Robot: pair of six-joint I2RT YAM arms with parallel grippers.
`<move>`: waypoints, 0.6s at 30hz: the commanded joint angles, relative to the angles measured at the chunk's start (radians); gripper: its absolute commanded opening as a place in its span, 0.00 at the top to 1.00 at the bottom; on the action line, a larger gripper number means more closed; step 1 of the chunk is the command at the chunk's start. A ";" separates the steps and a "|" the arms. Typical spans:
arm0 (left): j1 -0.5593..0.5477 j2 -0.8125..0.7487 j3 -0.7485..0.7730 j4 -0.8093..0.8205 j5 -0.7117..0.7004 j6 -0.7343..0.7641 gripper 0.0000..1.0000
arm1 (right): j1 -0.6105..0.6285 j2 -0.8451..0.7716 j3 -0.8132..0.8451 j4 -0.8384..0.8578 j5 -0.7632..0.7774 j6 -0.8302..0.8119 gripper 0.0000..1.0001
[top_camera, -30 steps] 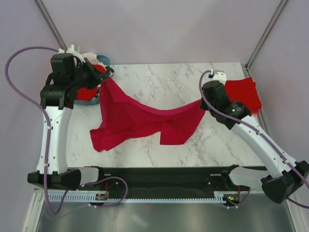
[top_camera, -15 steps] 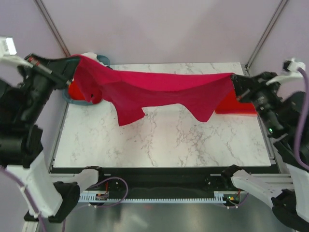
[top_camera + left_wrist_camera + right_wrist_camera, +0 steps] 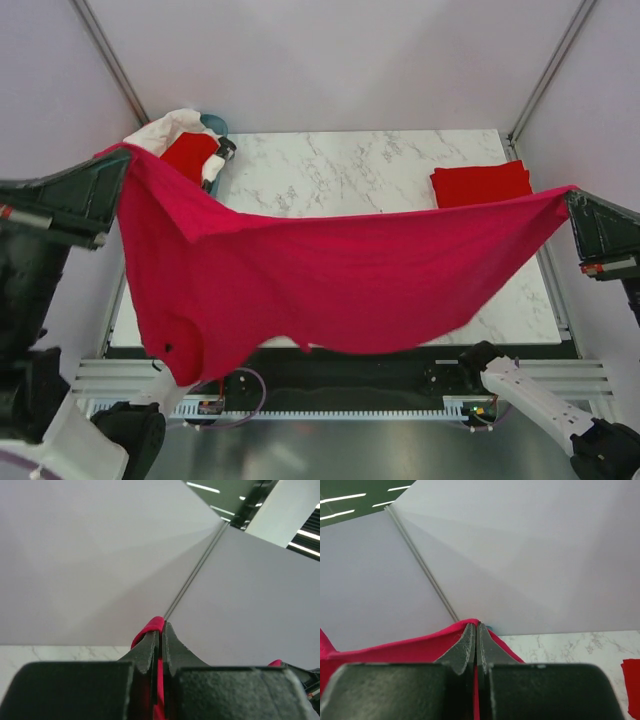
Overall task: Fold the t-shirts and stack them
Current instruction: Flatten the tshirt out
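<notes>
A crimson-pink t-shirt (image 3: 340, 280) hangs spread wide in the air above the near half of the marble table (image 3: 340, 180). My left gripper (image 3: 124, 157) is shut on its upper left corner and my right gripper (image 3: 571, 196) is shut on its upper right corner. The left wrist view shows a fold of the pink cloth (image 3: 149, 628) pinched in the left gripper (image 3: 161, 627). In the right wrist view the right gripper (image 3: 476, 626) clamps the shirt's edge (image 3: 395, 647). A folded bright red t-shirt (image 3: 481, 185) lies at the table's far right. Another red t-shirt (image 3: 189, 155) sits in the basket.
The teal basket (image 3: 216, 123) stands at the table's far left corner, with a white cloth (image 3: 165, 128) draped over it. The hanging shirt hides the table's near edge and part of the arm bases. Pale walls close in the back and both sides.
Both arms rose and pulled apart. The shirt went from sagging on the table to hanging stretched in the air between the grippers.
</notes>
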 commanded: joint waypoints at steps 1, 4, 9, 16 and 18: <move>0.003 0.119 -0.134 0.061 0.069 -0.065 0.98 | -0.001 0.031 -0.059 -0.005 0.101 -0.002 1.00; 0.003 0.151 -0.263 0.120 0.089 -0.053 0.98 | -0.001 0.047 -0.170 0.012 0.230 0.007 1.00; 0.003 0.199 -0.527 0.270 0.075 -0.050 0.98 | -0.001 0.101 -0.421 0.130 0.385 0.018 1.00; 0.003 0.447 -0.535 0.368 0.129 -0.088 0.98 | -0.004 0.348 -0.419 0.247 0.493 -0.025 1.00; 0.003 0.538 -0.393 0.370 0.187 -0.117 0.98 | -0.009 0.434 -0.304 0.245 0.463 -0.043 1.00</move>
